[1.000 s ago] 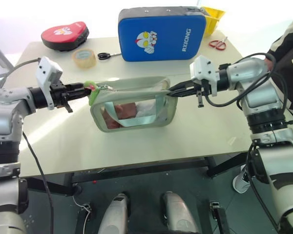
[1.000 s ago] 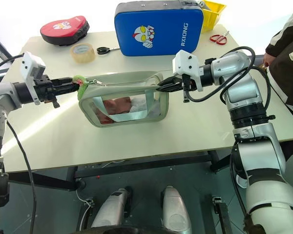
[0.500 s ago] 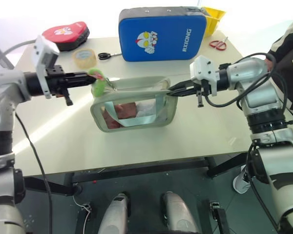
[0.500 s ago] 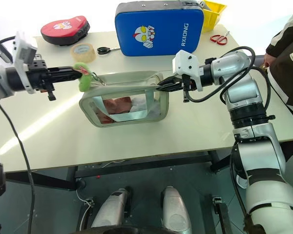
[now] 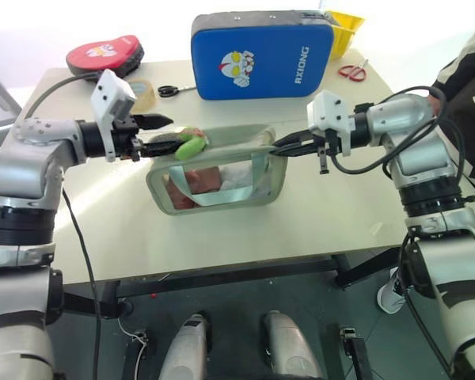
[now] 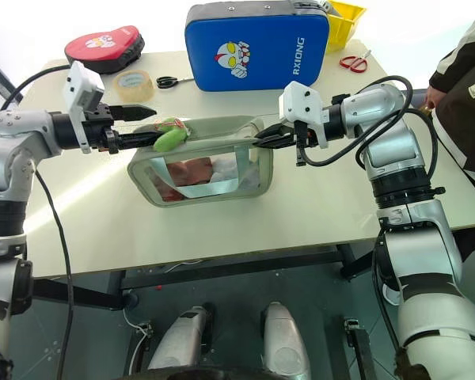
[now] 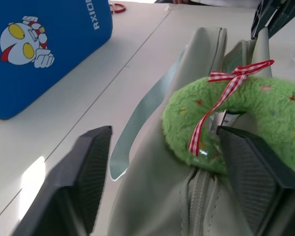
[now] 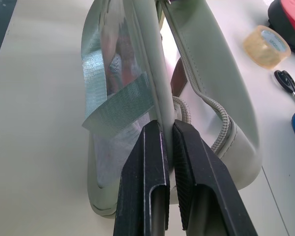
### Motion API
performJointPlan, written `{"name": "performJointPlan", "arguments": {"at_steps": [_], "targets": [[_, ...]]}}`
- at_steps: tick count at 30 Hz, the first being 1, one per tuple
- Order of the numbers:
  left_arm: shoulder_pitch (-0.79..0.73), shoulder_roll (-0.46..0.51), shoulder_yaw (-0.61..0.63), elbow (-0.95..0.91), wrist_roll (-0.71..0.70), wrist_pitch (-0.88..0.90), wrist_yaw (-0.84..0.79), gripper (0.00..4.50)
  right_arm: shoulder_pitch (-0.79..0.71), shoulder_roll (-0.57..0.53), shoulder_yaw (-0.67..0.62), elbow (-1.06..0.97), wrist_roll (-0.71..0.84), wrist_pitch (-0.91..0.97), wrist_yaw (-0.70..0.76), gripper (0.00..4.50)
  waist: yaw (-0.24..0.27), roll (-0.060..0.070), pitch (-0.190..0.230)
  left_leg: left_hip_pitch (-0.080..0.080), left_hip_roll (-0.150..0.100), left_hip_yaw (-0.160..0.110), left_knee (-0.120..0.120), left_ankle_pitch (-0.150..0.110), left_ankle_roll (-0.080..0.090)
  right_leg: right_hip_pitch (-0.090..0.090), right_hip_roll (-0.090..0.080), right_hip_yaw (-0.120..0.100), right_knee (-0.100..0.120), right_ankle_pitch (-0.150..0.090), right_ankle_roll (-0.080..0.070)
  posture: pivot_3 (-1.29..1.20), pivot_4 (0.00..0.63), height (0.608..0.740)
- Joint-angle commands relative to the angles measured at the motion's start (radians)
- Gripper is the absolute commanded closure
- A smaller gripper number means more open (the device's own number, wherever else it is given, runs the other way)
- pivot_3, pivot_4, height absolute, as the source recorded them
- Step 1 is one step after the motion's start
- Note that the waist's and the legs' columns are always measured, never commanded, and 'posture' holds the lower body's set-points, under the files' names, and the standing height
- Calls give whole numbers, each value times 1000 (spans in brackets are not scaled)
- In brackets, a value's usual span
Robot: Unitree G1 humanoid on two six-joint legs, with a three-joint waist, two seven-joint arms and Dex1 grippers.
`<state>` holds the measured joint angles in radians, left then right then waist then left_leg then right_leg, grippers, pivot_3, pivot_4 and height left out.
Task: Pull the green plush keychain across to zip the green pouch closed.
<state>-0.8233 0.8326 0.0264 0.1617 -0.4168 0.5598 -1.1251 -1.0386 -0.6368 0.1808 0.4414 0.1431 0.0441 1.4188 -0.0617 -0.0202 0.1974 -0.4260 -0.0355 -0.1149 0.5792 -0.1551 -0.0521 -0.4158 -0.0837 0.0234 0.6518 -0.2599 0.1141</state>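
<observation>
My left gripper (image 7: 162,182) has its fingers spread wide, with the green plush keychain (image 7: 236,128) lying loose between them on top of the green pouch (image 5: 222,178), nearer one finger (image 7: 250,167) than the other. My right gripper (image 8: 160,162) is pinched on the pouch's rim at the far end, fabric squeezed between its pads. Risk as I judge it: closing off-centre could catch only plush fuzz or the ribbon and slip off, or the pull could drag the rim free of the right pinch.
</observation>
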Motion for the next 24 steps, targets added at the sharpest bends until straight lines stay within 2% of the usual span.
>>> {"name": "performJointPlan", "arguments": {"at_steps": [1,6,11,15,19,22,24], "targets": [[-27,67,63,-27,-30,16,-42,27,-8,-15,-26,-20,8,-4,-5,4500,-1,0,0,0,0,0,0,0,0,0,0,0,0,0,0,0,150,740],[-7,132,146,-114,-127,131,-51,27,-9,-17,-27,-15,8,-4,-5,4500,-4,0,0,0,0,0,0,0,0,0,0,0,0,0,0,0,150,740],[165,187,175,-293,-203,212,-90,27,-13,-8,-23,-11,7,-3,-9,4500,-7,0,0,0,0,0,-1,0,0,0,0,0,0,0,0,0,150,740],[298,199,106,-353,-103,115,-61,27,-23,0,-18,-9,6,1,-7,4500,-6,0,0,0,0,0,-1,0,0,0,0,0,0,0,0,0,150,740],[300,150,81,-304,-38,34,10,27,-16,-3,-16,-26,10,12,-1,4500,-3,0,0,0,0,0,-1,0,0,1,0,0,-1,0,0,0,150,740],[279,111,85,-272,-31,15,40,814,-12,-7,-17,-33,11,19,2,4500,-1,0,0,1,0,0,0,0,0,1,0,0,-1,0,0,0,150,740],[274,101,89,-272,-41,20,38,1818,-10,-8,-18,-35,11,20,2,4500,-4,0,0,0,0,0,0,0,0,1,0,0,-1,0,0,0,150,740]]}}
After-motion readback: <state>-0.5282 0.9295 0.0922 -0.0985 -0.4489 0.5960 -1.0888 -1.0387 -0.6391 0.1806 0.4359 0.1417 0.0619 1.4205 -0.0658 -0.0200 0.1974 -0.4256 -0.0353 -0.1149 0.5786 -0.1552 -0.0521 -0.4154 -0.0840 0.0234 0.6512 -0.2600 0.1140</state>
